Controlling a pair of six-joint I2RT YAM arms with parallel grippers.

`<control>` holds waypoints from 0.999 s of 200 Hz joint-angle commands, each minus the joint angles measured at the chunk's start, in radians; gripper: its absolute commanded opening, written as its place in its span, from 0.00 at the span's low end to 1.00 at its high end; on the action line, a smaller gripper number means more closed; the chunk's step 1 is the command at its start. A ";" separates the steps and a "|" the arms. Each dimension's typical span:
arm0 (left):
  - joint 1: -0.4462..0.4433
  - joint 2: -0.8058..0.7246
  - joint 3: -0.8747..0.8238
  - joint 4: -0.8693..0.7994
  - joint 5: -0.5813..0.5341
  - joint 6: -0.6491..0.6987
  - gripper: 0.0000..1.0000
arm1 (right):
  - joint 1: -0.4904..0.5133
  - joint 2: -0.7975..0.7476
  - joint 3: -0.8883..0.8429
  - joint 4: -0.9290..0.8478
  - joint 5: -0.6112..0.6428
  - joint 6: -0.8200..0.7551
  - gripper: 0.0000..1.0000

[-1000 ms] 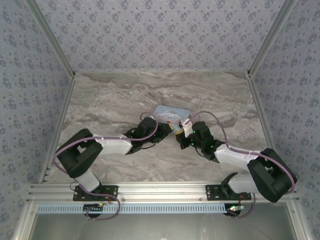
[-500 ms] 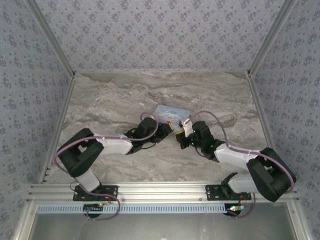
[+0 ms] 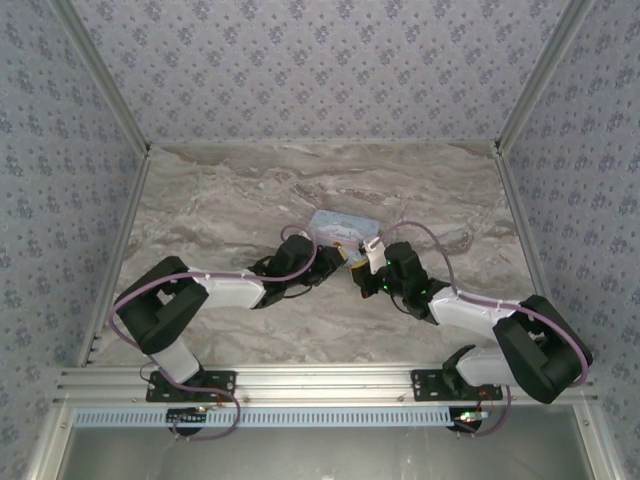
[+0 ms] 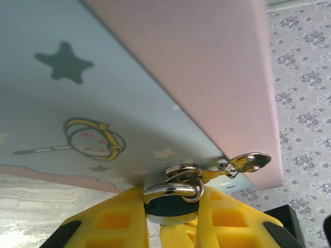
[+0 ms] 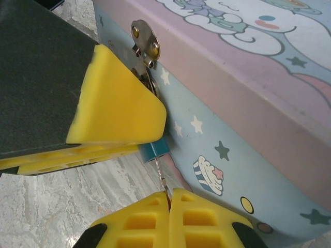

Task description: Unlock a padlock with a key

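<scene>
Between the 2 closed yellow fingertips of the right gripper point(image 5: 168, 194), at the bottom of the right wrist view, the key point(image 5: 161, 174) is pinched by its near end. Only a thin metal shank is seen rising from them. Just beyond the fingertips, the shank's far end is met by the underside of the padlock point(image 5: 154, 149), a small teal body. How deeply it is seated cannot be told. The padlock is clamped between the 2 fingers of the left gripper point(image 4: 173, 202). Past those fingers, the silvery shackle point(image 4: 170, 189) is threaded through the hasp point(image 5: 145, 42) of the tin point(image 5: 248, 108), against whose side the lock hangs. The step in hand is judged to be the insertion or the turn itself. Next, a small twist of the right wrist about the shank's axis is called for, with the padlock braced so that the thin key is not bent.
</scene>
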 commanded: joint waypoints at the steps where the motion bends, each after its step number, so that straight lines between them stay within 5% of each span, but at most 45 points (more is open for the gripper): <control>1: -0.023 0.009 0.019 0.017 0.098 -0.001 0.19 | 0.006 -0.010 0.074 0.171 -0.060 -0.011 0.00; 108: -0.022 -0.057 0.022 -0.031 0.139 -0.023 0.20 | 0.000 0.037 0.118 0.152 -0.039 -0.145 0.00; 200: -0.018 -0.037 0.029 -0.032 0.128 -0.019 0.20 | -0.006 0.043 0.111 0.147 -0.075 -0.087 0.00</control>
